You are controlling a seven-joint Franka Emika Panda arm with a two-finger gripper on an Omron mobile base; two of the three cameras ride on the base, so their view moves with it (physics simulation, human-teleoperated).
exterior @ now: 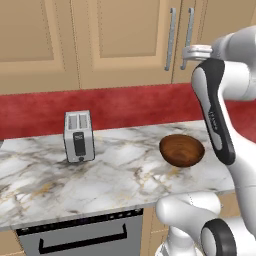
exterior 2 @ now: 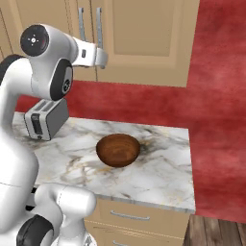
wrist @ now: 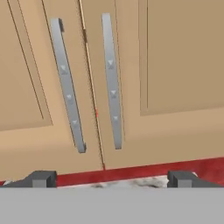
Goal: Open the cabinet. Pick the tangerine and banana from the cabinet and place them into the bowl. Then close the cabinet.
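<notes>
facing the cabinet [wrist: 131, 87], both doors shut; fruit presumably inside, unseen. gripper [wrist: 111, 178] spread wide, grasping nothing, just short of the two bar handles [wrist: 111, 83]. judged: rigid hinged door, smooth metal bar, best clasped mid-length and pulled steadily. bowl [exterior: 182, 149] waits on the counter [exterior: 110, 175] below.

cabinet [wrist: 131, 87] shut; bowl [exterior: 182, 150] on counter
</notes>
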